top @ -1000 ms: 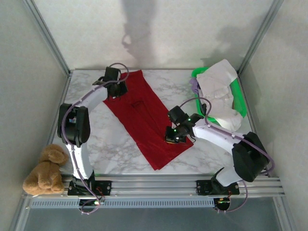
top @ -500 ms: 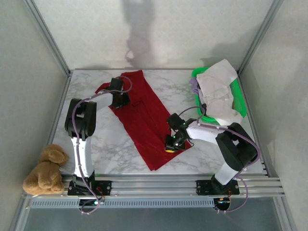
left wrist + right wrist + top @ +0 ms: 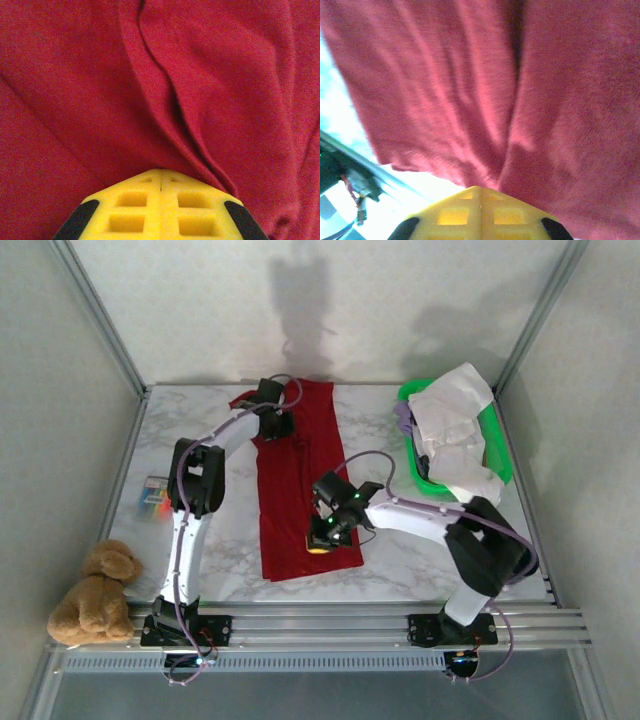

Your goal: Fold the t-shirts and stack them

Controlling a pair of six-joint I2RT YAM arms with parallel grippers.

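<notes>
Red t-shirt [image 3: 290, 495] | far edge pinched: left tool [image 3: 275, 424] | near edge: right tool [image 3: 320, 540]

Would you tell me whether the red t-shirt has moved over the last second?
Yes. The red t-shirt has swung its near end left, away from the green basket.

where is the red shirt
Top view: the red shirt lies as a strip mid-table, left of the basket, left fingers at its far end, right fingers at its near end.
</notes>
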